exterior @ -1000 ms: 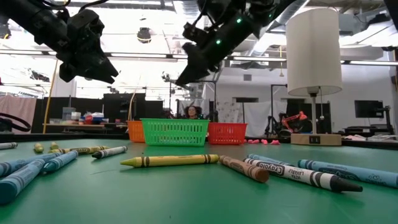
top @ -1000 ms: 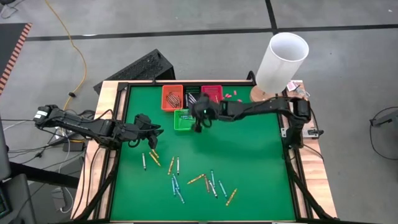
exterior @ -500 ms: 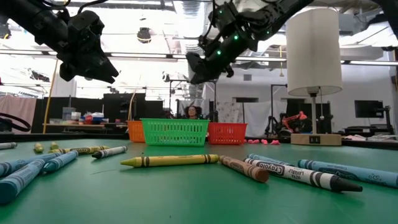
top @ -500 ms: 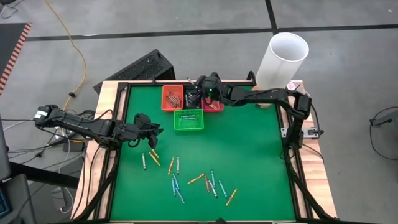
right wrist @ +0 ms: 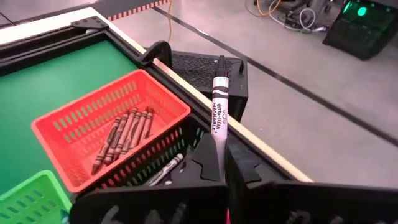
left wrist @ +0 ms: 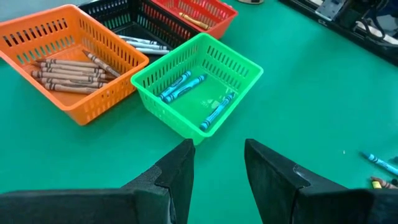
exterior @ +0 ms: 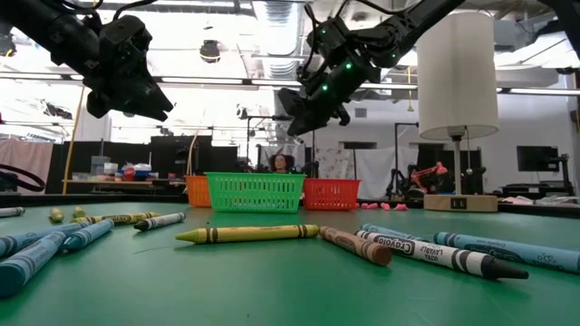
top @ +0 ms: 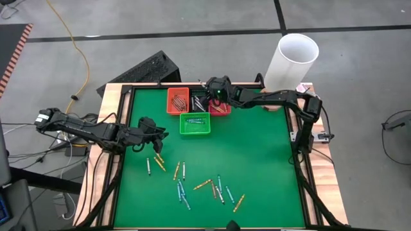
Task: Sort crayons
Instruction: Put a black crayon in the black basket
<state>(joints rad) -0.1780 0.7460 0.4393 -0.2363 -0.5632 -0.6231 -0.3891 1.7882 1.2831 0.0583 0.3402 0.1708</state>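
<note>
Loose crayons (top: 192,183) lie scattered on the green table (top: 257,167) toward 6 o'clock, long axes pointing every which way; in the low view a yellow crayon (exterior: 246,234) lies broadside nearest the camera, tip toward 9 o'clock, a brown one just beside it. Left gripper (top: 159,132) hangs at 9 o'clock above the mat, fingers (left wrist: 177,174) spread with nothing between them, aimed at the baskets. Farther back, toward 12 o'clock, green basket (top: 194,124) holds a few blue crayons, orange basket (top: 178,100) behind it holds brown ones lying roughly parallel, black basket (left wrist: 124,18) sits between orange and red basket (top: 220,102). Right gripper (top: 217,90) hovers over the black and red baskets, jaws pinching a white-labelled black crayon (right wrist: 219,99) that stands out straight past the fingertips, long axis in line with the fingers. White cylinder (top: 290,61) stands at the 1 o'clock corner, right beside the right arm.
</note>
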